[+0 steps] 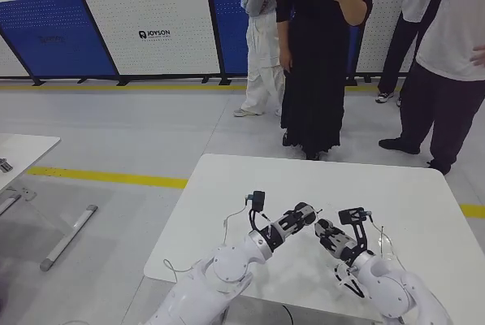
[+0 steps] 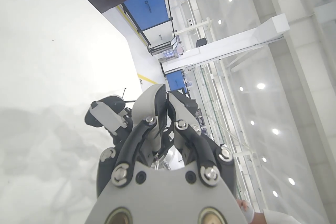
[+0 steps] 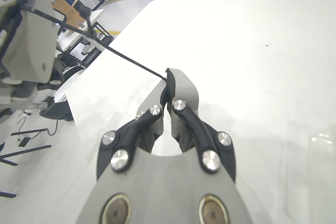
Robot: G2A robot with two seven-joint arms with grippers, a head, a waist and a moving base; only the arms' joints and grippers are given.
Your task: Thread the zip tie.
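From above we see both arms over the near part of the white table [image 1: 404, 195]. The left gripper [image 1: 309, 214] and the right gripper [image 1: 321, 227] are tip to tip, just apart. From that height we cannot tell what they hold.

The right wrist view settles it for that arm. Its fingers [image 3: 183, 83] are pressed together, pinching one end of the black tie [image 3: 126, 58] at their very tips. From there the strap runs taut through the air, clear of the table, to the left gripper farther off, and crosses its grey finger. Part way along, a short length branches off to a small dark block. We cannot tell whether the strap passes through it.

The left wrist view adds that arm's own grip. Its fingers [image 2: 149, 104] are closed tight, with a dark sliver between the pads. A thin stretch of the tie shows just beside them, leading toward the right gripper close behind. So the tie hangs between the two grippers, each pinching it.
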